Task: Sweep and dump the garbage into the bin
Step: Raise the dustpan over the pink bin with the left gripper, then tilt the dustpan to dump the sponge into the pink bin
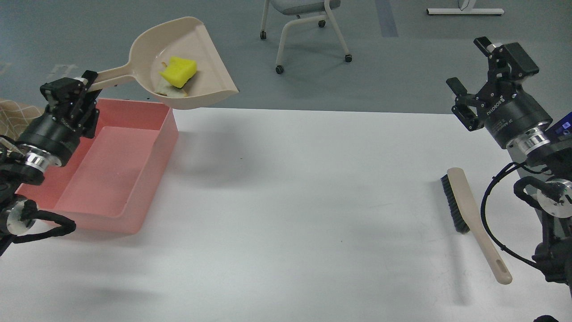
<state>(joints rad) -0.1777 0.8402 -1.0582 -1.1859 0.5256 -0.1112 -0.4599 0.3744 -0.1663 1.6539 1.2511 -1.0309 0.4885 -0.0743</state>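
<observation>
Garbage rides in the raised dustpan (196,58): a bright yellow sponge chunk (178,71) lies in the scoop near its rear wall, and a thin off-white scrap (172,92) lies just below and against the sponge, at the scoop's lower side. The dark scouring face of the sponge cannot be made out from this angle. The left gripper (87,80) is clamped on the end of the beige dustpan's long handle, holding the pan in the air with the scoop tilted so that its open lip points right and toward the table. The scoop hangs above the far right corner of the pink bin (134,210), partly past its far rim. The bin sits on the white table (290,214) at its left side, a shallow rectangular tub with rounded corners, and its visible floor is bare pink plastic; the left arm covers part of its near left side. Across the table, well apart from the bin, a beige brush (473,219) with black bristles lies flat near the right edge, its handle pointing toward the near side. The right gripper (469,71) hovers above and beyond the brush with its two fingers spread wide and nothing between them. Beyond the table, on the grey floor, stands a wheeled chair (308,27).
</observation>
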